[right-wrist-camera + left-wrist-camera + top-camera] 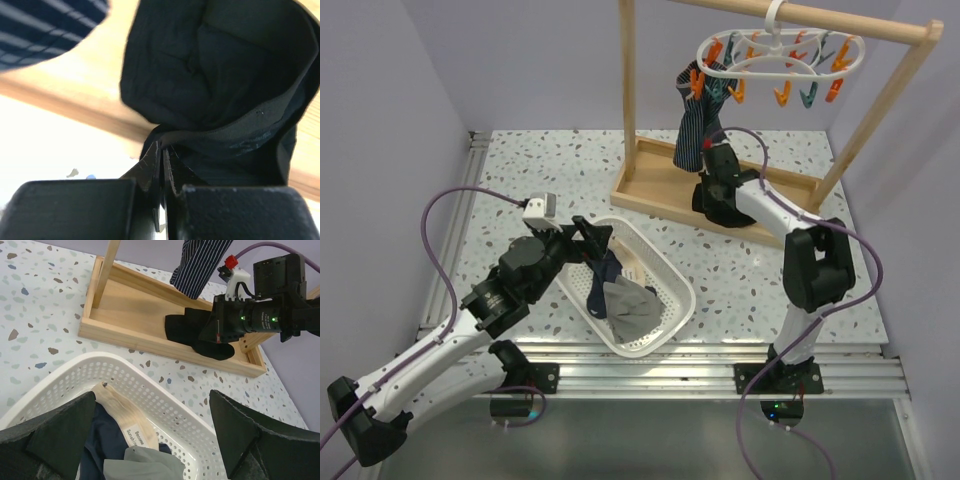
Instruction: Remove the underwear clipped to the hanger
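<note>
Right gripper [162, 150] pinches the black underwear [200, 75] by its waistband at the fingertips, probably light, limp cloth; left gripper [152, 395] gapes.

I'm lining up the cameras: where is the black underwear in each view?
Top external: black underwear right of centre, on the wooden base.
Left wrist: upper centre, on that base.
Right wrist: fills centre, pinched by right gripper.
Shared landmark: striped underwear, hanging alongside.

Lit brightly and evenly from overhead; cast only soft shadows beside the basket [682, 292]. Overexposed the table [55, 145] to near white in the right wrist view. Blurred the striped underwear [45, 30] there, out of focus.
</note>
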Controlling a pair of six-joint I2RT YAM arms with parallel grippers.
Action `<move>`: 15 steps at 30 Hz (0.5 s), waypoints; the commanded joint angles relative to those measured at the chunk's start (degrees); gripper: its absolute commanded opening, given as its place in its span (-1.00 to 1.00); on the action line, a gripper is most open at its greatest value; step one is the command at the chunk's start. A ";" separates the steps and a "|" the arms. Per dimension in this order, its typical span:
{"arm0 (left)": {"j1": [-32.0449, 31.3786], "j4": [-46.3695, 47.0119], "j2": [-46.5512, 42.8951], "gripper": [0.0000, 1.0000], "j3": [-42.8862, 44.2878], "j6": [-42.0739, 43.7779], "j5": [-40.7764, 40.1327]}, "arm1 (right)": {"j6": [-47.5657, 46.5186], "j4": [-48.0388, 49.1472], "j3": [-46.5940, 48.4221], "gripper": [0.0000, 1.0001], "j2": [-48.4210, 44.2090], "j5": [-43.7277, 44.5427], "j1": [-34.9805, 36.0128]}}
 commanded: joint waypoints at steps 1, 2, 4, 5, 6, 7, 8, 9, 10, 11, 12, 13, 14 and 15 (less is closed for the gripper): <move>0.35 0.99 -0.46 1.00 -0.26 -0.54 -0.95 | -3.58 -1.28 0.94 -1.00 -6.63 -7.69 -0.36; 0.35 0.99 -0.55 1.00 -0.35 -0.37 -0.95 | -5.42 -1.19 1.12 -1.00 -8.47 -11.71 -0.80; 0.35 1.17 -1.25 1.00 -0.53 0.33 -0.95 | -14.81 -1.10 1.30 -1.00 -14.87 -25.50 -1.77; 0.35 1.34 -2.04 1.00 -0.70 0.68 -1.13 | -20.59 -0.14 0.77 -1.00 -17.42 -29.64 -1.86; 0.35 1.35 -2.48 1.00 -0.88 1.47 -1.30 | -23.43 2.13 -0.10 -1.00 -23.19 -38.04 -1.95; 0.35 1.69 -2.92 1.00 -1.31 2.00 -1.39 | -26.07 3.20 -1.94 -1.00 -26.03 -41.34 -1.95; 0.35 1.96 -4.23 1.00 -1.58 2.44 -1.83 | -29.49 4.60 -2.83 -1.00 -28.41 -44.42 -2.03; 0.35 2.13 -4.85 1.00 -1.84 3.49 -2.09 | -31.00 6.79 -4.05 -1.00 -32.79 -50.19 -2.04; 0.35 2.83 -5.47 1.00 -2.28 4.02 -2.27 | -32.06 7.33 -4.24 -1.00 -34.22 -52.77 -2.04; 0.35 3.27 -7.04 1.00 -2.63 5.33 -2.71 | -32.59 8.03 -4.15 -1.00 -35.45 -55.06 -1.95; 0.35 3.63 -7.84 1.00 -2.90 5.96 -2.80 | -32.43 8.21 -3.81 -1.00 -36.16 -57.09 -1.86; 0.35 4.24 -8.63 1.00 -3.34 6.57 -2.97 | -31.90 8.22 -2.67 -1.00 -36.87 -60.41 -1.77; 0.35 6.60 -10.29 1.00 -3.60 7.80 -2.89 | -30.59 8.30 -1.09 -1.00 -36.87 -62.01 -1.77; 0.35 6.62 -11.09 1.00 -3.86 8.50 -2.80 | -29.79 8.48 -1.08 -1.00 -36.87 -63.33 -1.68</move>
